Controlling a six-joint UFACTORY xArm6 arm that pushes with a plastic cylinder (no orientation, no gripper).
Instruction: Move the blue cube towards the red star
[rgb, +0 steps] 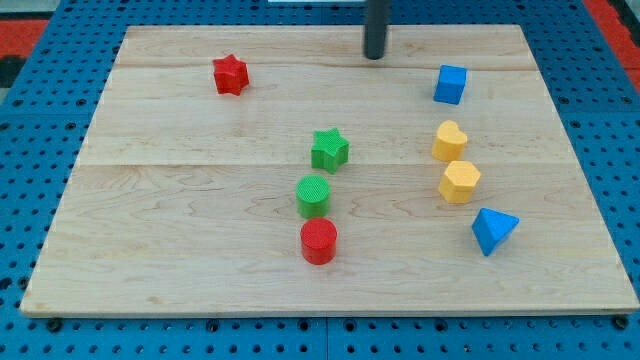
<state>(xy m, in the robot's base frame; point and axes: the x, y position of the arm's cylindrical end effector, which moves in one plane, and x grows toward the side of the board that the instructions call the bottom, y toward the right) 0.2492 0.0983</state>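
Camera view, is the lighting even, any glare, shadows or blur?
Camera view: even, soft light, no harsh glare on the board; only faint shadows under blocks such as the red star and blue cube; my tip looks slightly blurred, all blocks look sharp.

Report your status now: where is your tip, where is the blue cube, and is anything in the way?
My tip near view's top, left of blue cube, apart. Red star far left. Nothing between them.

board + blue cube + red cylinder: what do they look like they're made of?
Board: pale wood, smooth matte finish; grain lines and plank seams show.
Blue cube: probably plastic, solid colour, matte.
Red cylinder: probably 3D-printed plastic; fine ridged lines on its top face.
My tip sits to the view's left of the cube, slightly above, not touching.
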